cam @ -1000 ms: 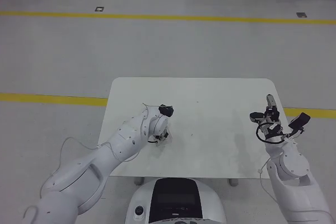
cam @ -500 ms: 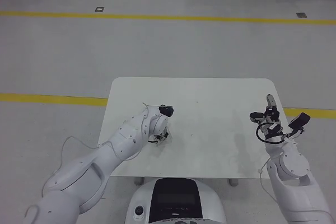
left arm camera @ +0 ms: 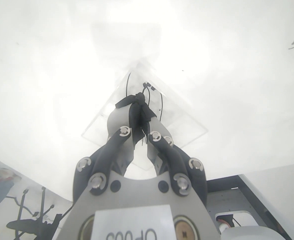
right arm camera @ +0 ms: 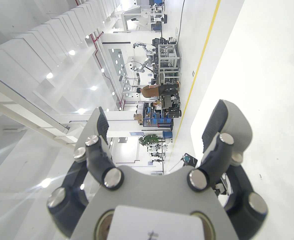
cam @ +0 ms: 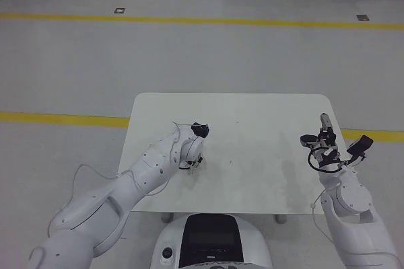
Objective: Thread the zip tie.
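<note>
In the left wrist view a thin black zip tie (left arm camera: 161,102) curves over a clear square plate (left arm camera: 187,127) that lies on the white table (cam: 256,134). My left gripper (left arm camera: 139,104) points down at the plate. Its black-taped fingertips are pressed together, shut on the zip tie, and a black strand runs back between the fingers (left arm camera: 116,118). The tie's small head (left arm camera: 147,85) lies just beyond the tips. In the top view the left gripper (cam: 192,162) sits left of the table's centre. My right gripper (right arm camera: 157,123) is open and holds nothing; it hangs at the table's right edge (cam: 325,122).
The table's middle and far side are bare white surface. Yellow floor lines (cam: 54,118) run past the table. Beyond the right gripper the room holds racks, machines and a person far off.
The left wrist has shifted very slightly toward the table's far side over the plate. The right arm has not moved.
</note>
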